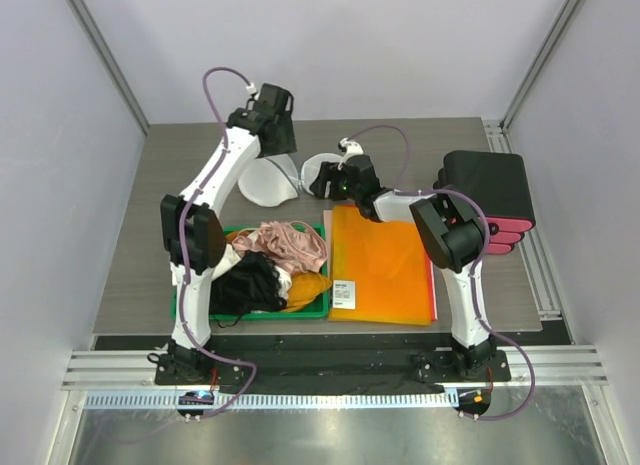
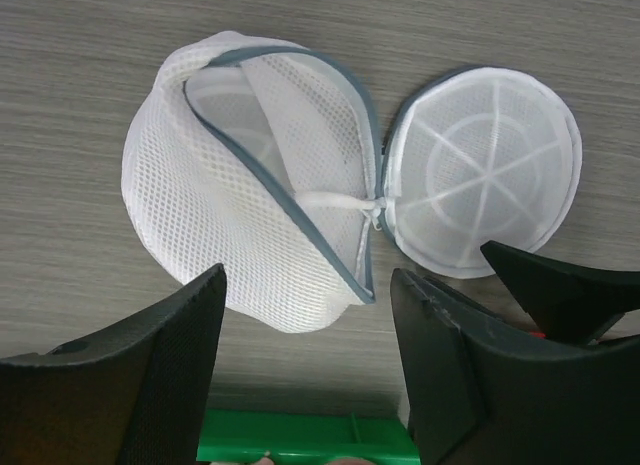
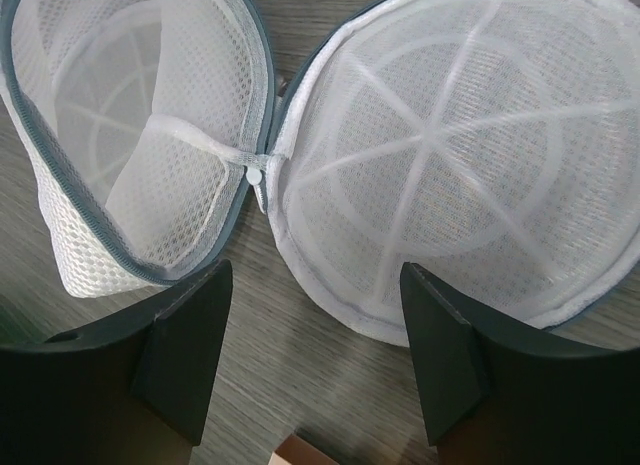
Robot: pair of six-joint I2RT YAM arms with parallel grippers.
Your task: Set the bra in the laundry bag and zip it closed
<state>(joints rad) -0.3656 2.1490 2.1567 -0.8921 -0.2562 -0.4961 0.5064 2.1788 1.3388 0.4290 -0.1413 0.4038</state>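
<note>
While unzipped, white mesh laundry bag (image 2: 200, 215)

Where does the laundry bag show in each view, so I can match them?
Top external: laundry bag, above centre, slightly left.
Left wrist: laundry bag fills the upper middle, lying open.
Right wrist: laundry bag fills the top half, close up.
Shared landmark: its spoked round flap, right of the dome in every view.
</note>
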